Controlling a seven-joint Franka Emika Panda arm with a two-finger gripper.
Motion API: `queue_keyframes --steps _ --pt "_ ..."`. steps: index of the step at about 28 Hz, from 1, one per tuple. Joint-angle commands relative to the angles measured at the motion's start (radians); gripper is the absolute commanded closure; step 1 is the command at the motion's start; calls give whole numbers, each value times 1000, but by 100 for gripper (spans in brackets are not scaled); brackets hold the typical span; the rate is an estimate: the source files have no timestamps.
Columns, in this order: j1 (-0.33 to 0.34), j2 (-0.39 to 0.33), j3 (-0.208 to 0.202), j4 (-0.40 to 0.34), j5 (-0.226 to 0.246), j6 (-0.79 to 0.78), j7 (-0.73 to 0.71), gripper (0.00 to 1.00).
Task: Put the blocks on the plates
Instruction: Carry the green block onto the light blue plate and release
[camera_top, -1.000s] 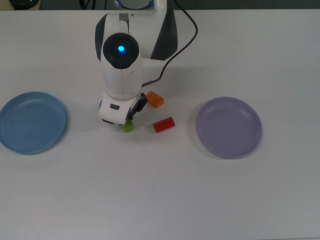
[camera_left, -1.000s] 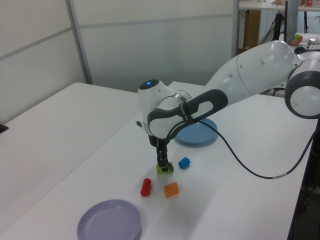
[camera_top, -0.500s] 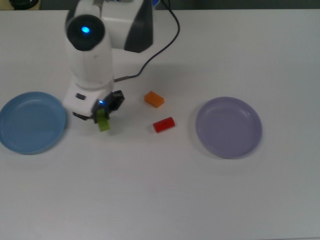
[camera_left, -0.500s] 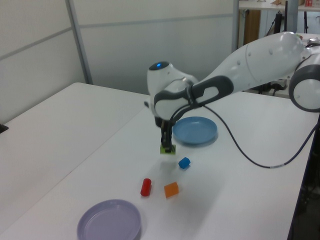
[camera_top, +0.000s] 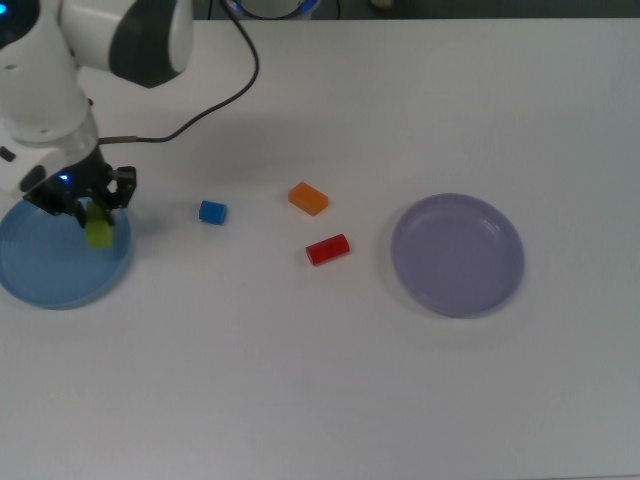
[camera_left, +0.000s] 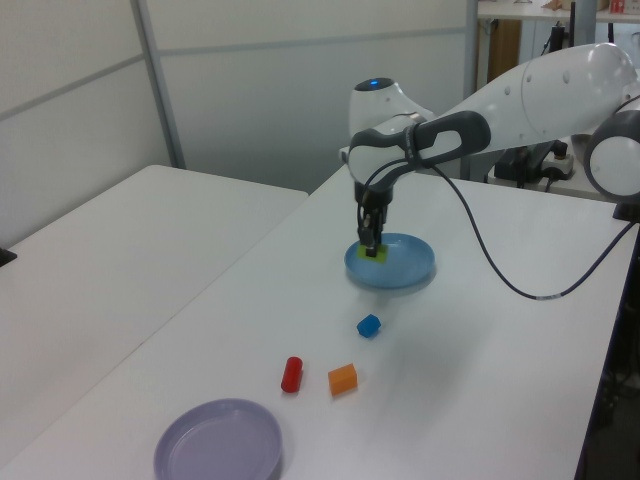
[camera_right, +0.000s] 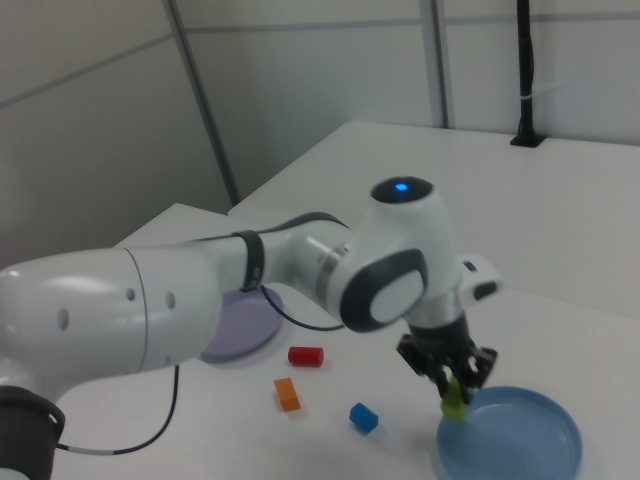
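The gripper (camera_top: 90, 212) now hangs over the near-right rim of the light blue plate (camera_top: 40, 275) in the top view, jaws clamped on the green bar (camera_top: 99, 229). A sec ago it was at the centre of the table w/ that bar among the other blocks; since then it has lifted it and carried it across to the top view's left. The bar looks clear of the plate surface in the left view (camera_left: 375, 252), hanging just above the plate (camera_left: 410, 268), though whether it touches is hard to judge from these angles.

Moving the arm off has also uncovered the blue cube (camera_top: 212, 212), which sits on the table between the blue plate and the orange bar (camera_top: 308, 198). The red cylinder (camera_top: 327, 249) lies just below the orange bar in the top view; neither has shifted. The lavender plate (camera_top: 457, 254) is at the top view's right, nothing on it.

Meaning for the task: transport of block no. 1 is about done; what's left is prob. a short descent and release. The bar sits near the plate's edge, so nudging inward first would be safer. Three blocks remain on the table.
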Motion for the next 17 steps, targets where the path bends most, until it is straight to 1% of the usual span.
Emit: queue_keyframes --steps 1,4,7,10,12,14,16,17 --pt "-44 23 2 8 30 -5 12 100" --pt "-65 26 2 8 28 -4 9 100" --pt "-61 54 2 10 22 -2 12 100" --pt "-61 55 2 14 23 5 10 90" --pt "-61 55 2 14 23 7 3 89" --pt "-64 55 2 14 25 7 0 74" --pt "-64 55 2 14 24 8 -1 67" --pt "-64 55 2 14 24 7 -1 61"
